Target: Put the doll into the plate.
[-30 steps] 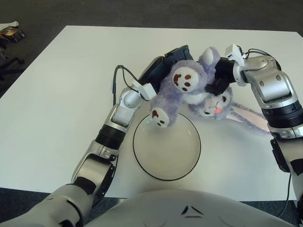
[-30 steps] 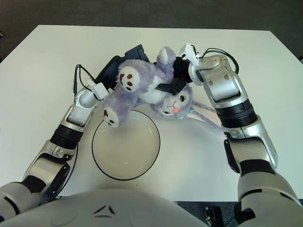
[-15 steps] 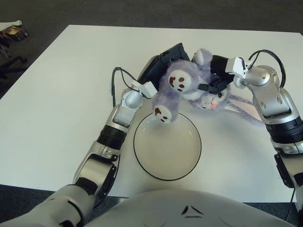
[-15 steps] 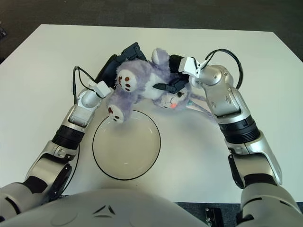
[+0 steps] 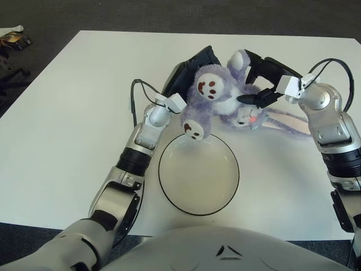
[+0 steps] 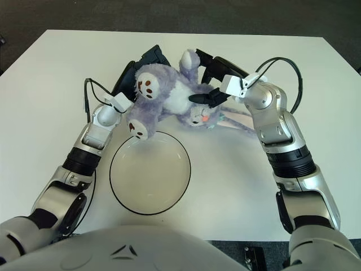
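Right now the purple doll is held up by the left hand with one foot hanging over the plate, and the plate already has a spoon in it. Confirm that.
Wrong on one point: the plate holds nothing, as the left eye view shows. The doll is between the left hand and right hand, one foot over the plate's rim.

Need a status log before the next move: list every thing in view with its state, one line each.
doll: upside down, held beyond the plate, one foot over its far rim.
plate: empty, upright on the table.
left hand: behind the doll, gripping it.
right hand: part open at the doll's far side.
table: white.
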